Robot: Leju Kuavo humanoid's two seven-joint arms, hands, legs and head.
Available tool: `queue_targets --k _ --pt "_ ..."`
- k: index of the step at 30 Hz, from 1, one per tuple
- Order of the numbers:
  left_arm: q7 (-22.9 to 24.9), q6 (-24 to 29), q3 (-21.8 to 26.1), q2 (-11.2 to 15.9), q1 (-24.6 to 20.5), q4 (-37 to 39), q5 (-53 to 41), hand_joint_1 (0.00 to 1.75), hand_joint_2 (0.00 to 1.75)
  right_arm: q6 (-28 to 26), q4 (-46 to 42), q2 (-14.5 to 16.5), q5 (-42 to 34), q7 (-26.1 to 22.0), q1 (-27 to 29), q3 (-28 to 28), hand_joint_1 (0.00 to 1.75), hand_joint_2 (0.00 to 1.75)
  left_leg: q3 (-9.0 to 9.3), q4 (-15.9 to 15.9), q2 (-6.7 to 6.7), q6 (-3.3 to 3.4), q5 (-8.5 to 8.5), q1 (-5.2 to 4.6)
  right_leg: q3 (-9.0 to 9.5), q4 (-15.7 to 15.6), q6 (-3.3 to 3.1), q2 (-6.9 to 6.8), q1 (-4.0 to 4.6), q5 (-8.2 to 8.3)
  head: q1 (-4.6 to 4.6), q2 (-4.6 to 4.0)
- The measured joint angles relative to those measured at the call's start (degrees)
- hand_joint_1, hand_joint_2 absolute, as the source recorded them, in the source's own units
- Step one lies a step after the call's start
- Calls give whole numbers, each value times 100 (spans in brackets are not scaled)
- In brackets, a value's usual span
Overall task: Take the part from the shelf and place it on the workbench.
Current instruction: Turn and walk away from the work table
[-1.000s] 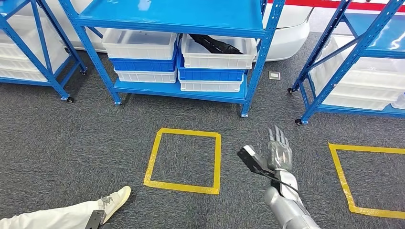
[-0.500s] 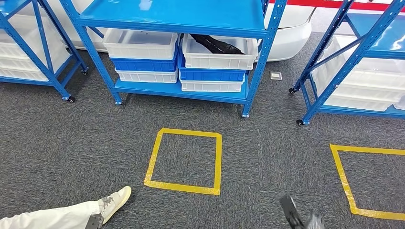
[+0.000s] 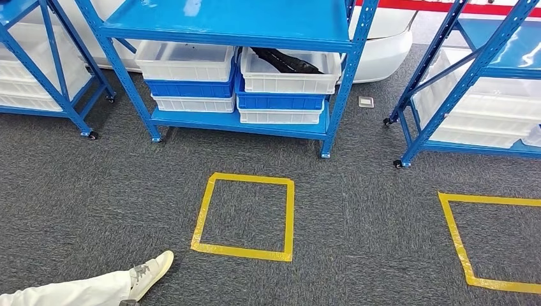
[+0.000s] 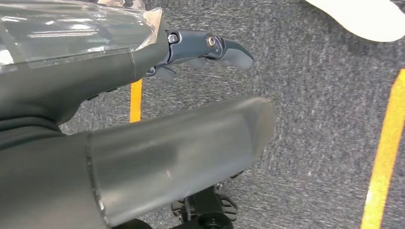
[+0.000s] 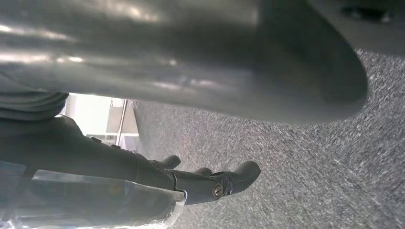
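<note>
The head view looks down on grey carpet (image 3: 357, 217) in front of a blue shelf (image 3: 236, 25). On its lower level sit stacked white and blue bins; the upper right white bin (image 3: 290, 71) holds a long black part (image 3: 287, 60), lying slantwise with one end over the bin's back rim. The left white bin (image 3: 185, 60) beside it looks nearly bare. No writing or label can be read on the bins or shelf.

A yellow tape square (image 3: 244, 215) marks the floor before the shelf, and a second one (image 3: 491, 242) lies to the right. A person's white trouser leg and shoe (image 3: 150, 271) reach in at the lower left.

The left hand (image 4: 200, 50) hangs over the carpet, fingers spread and holding nothing. The right hand (image 5: 205, 183) is likewise loose, gripping nothing.
</note>
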Motion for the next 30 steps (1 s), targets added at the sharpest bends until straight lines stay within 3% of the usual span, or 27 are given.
queue_targets --k 5,9,11,13,15,16,18,19,21,22,24,25,27,29,30 --pt "-46 -67 7 7 89 2 -26 0 0 104 15 16 62 -26 5 1 0 0 2 20 1 79 -35 -46 47 -11 55 -2 -49 -8 -1 -1" --pt "-46 -90 7 3 90 1 -77 0 0 112 15 24 76 -33 4 -1 0 0 80 -67 -20 226 -80 -39 52 192 154 10 -61 5 2 -1" --pt "-44 -105 7 -5 85 -1 -97 0 0 112 17 23 77 -35 1 -1 0 0 169 -98 -23 283 -99 -13 -146 624 99 51 -66 -237 37 -1" --pt "-39 -119 7 -11 86 -1 -108 0 0 115 20 20 77 -51 -4 -1 0 0 181 -94 -21 295 -119 -13 -497 1338 59 84 -65 -586 77 0" --pt "-28 -131 7 -20 92 -1 -116 0 0 120 20 16 78 -69 -11 -1 0 0 200 -88 -31 270 -141 -10 -695 1703 111 91 -73 -723 87 -1" --pt "-22 -138 7 -27 94 -1 -120 0 0 123 20 14 80 -70 -11 -1 0 0 226 -85 -45 246 -157 -3 -629 1565 165 92 -83 -644 87 -1" --pt "-12 -149 7 -43 96 -1 -127 0 0 127 22 5 83 -72 9 -2 0 0 298 -77 -78 177 -205 16 -269 813 287 97 -114 -290 98 -1" --pt "-9 -152 7 -47 97 -1 -128 0 0 132 28 2 85 -73 22 -2 0 0 332 -65 -92 131 -240 16 -104 441 282 102 -115 -199 110 -1" --pt "-3 -151 7 -48 99 -2 -130 0 0 152 40 -2 90 -79 41 -3 0 0 365 -44 -102 32 -298 8 36 84 159 111 -95 -182 120 -1" --pt "1 -150 7 -47 100 -3 -131 0 0 162 45 -3 93 -84 43 -3 0 0 386 -19 -101 -8 -314 5 44 64 67 114 -80 -231 116 0" --pt "10 -150 7 -47 96 -5 -133 0 0 173 47 -3 99 -90 47 -4 0 0 392 101 -79 -64 -322 29 159 51 -37 115 -88 -213 96 -1" --pt "13 -151 6 -50 88 -7 -134 0 0 175 50 -3 100 -91 53 -4 0 0 307 273 -52 -84 -310 37 246 42 -80 110 -91 -233 84 -1" --pt "15 -150 6 -51 82 -8 -135 0 0 179 53 -3 103 -91 58 -4 0 0 -120 908 4 -131 -331 45 391 24 -143 97 -85 -306 65 -1" --pt "19 -149 8 -47 105 -8 -135 0 0 182 55 -4 112 -97 64 -3 0 0 -664 1496 22 -162 -585 45 502 19 -170 105 -72 -421 49 0" --pt "22 -149 8 -46 121 -7 -135 0 0 183 55 -6 123 -100 70 -4 0 0 -846 1583 22 -163 -742 44 561 17 -171 112 -68 -489 43 0"
